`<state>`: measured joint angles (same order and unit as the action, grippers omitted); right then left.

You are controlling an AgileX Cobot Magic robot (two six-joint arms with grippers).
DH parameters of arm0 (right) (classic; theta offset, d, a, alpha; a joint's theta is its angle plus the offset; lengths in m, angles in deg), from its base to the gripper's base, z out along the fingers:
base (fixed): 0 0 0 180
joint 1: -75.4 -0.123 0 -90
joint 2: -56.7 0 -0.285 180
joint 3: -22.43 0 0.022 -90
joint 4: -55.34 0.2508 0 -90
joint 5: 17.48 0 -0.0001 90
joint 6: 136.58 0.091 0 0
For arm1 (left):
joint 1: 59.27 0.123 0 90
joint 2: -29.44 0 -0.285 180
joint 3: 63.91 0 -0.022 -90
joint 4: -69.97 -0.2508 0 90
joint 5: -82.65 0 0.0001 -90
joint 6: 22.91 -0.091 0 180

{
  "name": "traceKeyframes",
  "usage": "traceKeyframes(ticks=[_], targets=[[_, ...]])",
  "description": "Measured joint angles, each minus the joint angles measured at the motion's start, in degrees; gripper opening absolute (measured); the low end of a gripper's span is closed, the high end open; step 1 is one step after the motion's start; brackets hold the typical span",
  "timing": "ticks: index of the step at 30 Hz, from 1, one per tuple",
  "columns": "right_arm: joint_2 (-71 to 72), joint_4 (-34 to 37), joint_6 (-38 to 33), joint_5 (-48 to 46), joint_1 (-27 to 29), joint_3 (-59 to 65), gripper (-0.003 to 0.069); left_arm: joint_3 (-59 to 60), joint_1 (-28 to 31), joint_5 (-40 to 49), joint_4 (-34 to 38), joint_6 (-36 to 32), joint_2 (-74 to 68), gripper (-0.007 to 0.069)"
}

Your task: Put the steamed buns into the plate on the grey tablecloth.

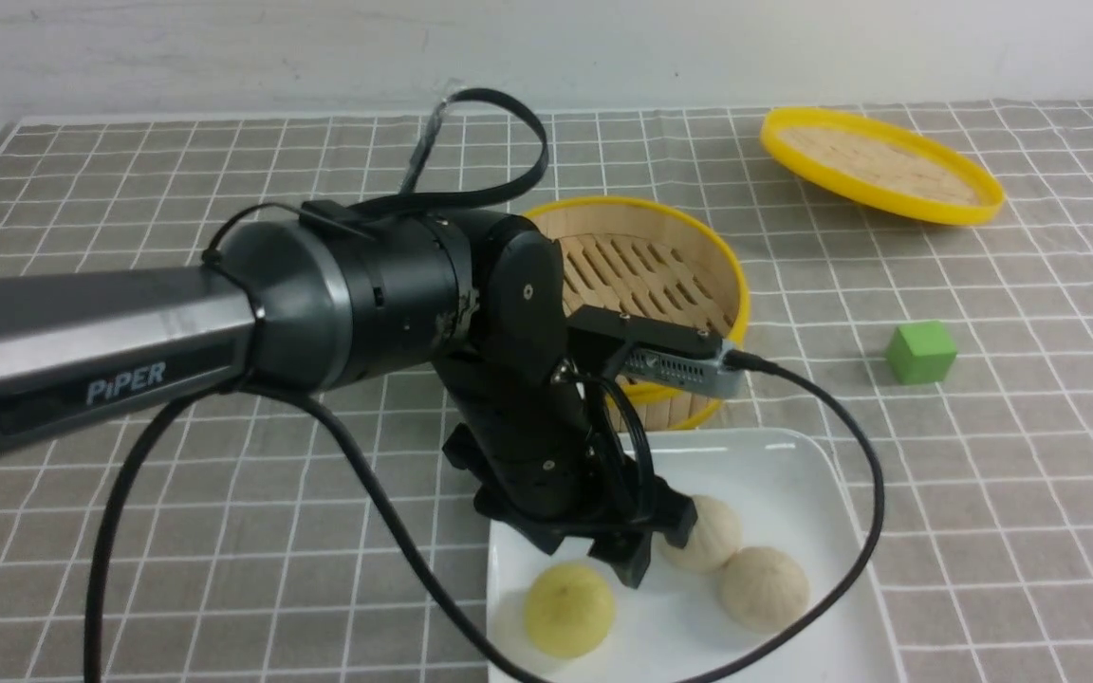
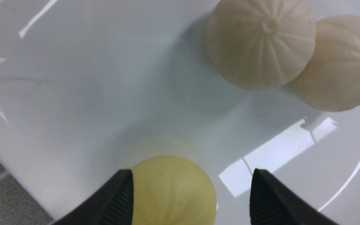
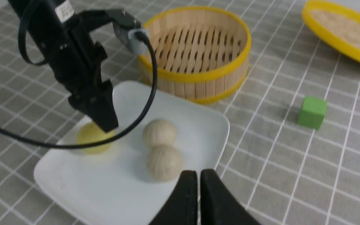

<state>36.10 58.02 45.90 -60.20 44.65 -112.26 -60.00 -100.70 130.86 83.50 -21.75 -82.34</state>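
Three steamed buns lie in the white square plate [image 1: 793, 474] on the grey tablecloth [image 1: 224, 531]. The pale yellow bun [image 1: 568, 609] sits near the plate's left edge, and two cream buns [image 1: 706, 533] [image 1: 765, 588] touch each other to its right. My left gripper [image 1: 594, 550] hangs open just over the yellow bun [image 2: 170, 190]. One finger [image 2: 120, 197] is against the bun and the other [image 2: 267, 200] stands well apart from it. My right gripper [image 3: 198, 173] is shut on nothing, held up high away from the plate.
The bamboo steamer basket [image 1: 698, 275] stands with nothing in it just behind the plate, and the left wrist's camera and cable hang over it. Its flat yellow-rimmed lid [image 1: 879, 166] lies at the back right. A green cube [image 1: 921, 352] sits to the right of the steamer.
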Motion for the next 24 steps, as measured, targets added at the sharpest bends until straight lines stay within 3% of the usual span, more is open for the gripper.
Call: traceKeyframes(ticks=[7, 13, 18, 24], targets=[[1.21, 1.82, 0.63, 16.26, 0.0, 11.36, -0.0015, 0.0, 0.0, 0.0, 0.0, 0.0, 0.0, 0.0398], [1.25, 2.36, 0.6, 17.45, 0.0, 12.02, -0.0015, 0.0, 0.0, 0.0, 0.0, 0.0, 0.0, 0.0292], [1.33, 2.36, 0.6, 17.45, 0.0, 12.02, -0.0013, 0.0, 0.0, -0.02, 0.0, 0.0, 0.0, 0.0134], [1.33, 2.36, 0.6, 17.45, 0.0, 12.02, -0.0009, 0.0, 0.0, -0.32, -0.17, 0.0, 0.0, 0.0004]])
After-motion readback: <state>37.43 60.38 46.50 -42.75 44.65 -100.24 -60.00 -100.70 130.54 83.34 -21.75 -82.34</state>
